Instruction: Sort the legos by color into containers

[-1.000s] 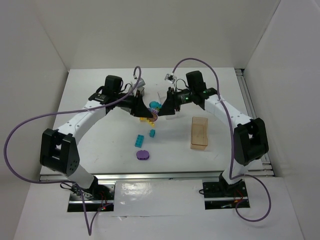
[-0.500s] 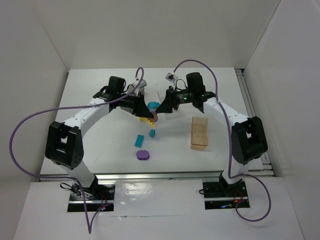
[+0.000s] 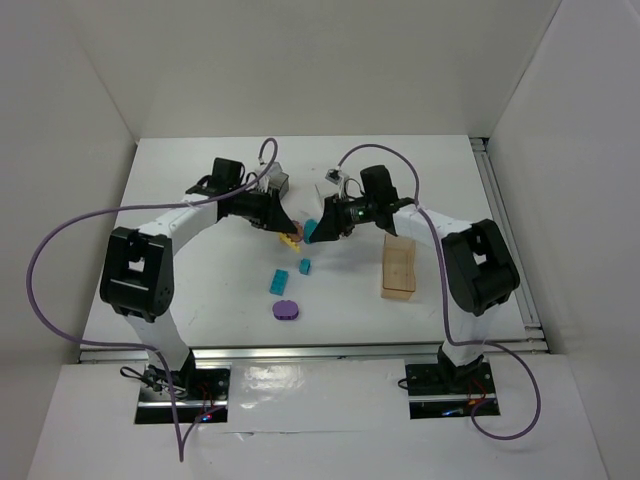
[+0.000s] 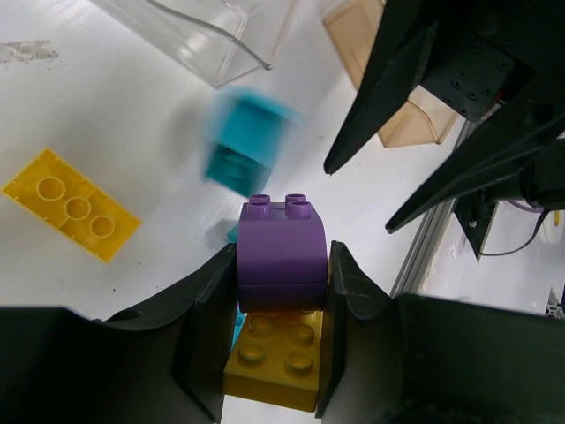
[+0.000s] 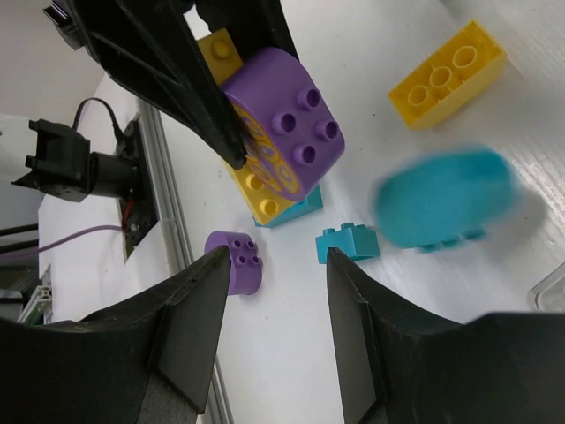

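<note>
One change: the teal brick [image 5: 446, 199] that sat on top of the stack a second ago is off it. It is now blurred and loose just ahead of the right gripper [image 5: 278, 256]. That gripper has shifted closer to the left one, and its fingers stand apart with nothing between them. The left gripper [image 4: 282, 283] stays clamped on the purple brick [image 4: 282, 238], with a yellow brick [image 4: 274, 353] stuck under it.

Clear bin [image 4: 190, 31]: ahead of the left fingers and off to their left. Only a corner shows, so I cannot tell its contents. Tan bin [image 3: 398, 290]: off to the right gripper's right, apart from it. The top view shows only its bare floor.

On the table [image 3: 200, 260], a flat yellow brick [image 4: 71, 216] lies below the left gripper. Two teal bricks [image 3: 279, 281] [image 3: 304, 266] and a purple oval [image 3: 286, 309] lie behind both grippers, toward the bases.
</note>
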Action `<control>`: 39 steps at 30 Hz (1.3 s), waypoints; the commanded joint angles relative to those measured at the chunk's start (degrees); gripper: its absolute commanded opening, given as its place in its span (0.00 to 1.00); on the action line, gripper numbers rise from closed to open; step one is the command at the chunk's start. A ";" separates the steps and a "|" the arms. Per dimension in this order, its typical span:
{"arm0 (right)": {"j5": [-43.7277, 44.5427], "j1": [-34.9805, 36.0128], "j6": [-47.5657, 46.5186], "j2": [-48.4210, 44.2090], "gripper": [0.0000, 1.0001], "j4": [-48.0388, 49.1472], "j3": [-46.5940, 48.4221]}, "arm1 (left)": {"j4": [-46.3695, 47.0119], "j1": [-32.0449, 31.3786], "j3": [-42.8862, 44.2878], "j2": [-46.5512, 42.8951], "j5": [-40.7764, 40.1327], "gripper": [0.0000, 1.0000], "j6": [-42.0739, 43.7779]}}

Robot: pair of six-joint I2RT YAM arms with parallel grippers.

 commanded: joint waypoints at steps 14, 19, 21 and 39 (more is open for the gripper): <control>20.47 2.81 1.74 -5.06 0.55 -3.25 0.89 | -0.09 1.57 2.58 0.74 -9.11 0.00 -4.68; 42.99 6.51 12.74 -7.09 0.71 -6.51 0.36 | -1.24 3.76 2.42 -1.71 -18.69 0.00 -8.80; 54.65 9.74 17.11 -5.95 0.73 -10.00 3.42 | -0.63 4.90 0.84 -4.26 -22.12 0.00 -10.48; 74.83 18.03 32.00 0.90 0.95 -6.17 -0.53 | 0.96 5.70 -0.31 -4.88 -24.61 0.37 -13.91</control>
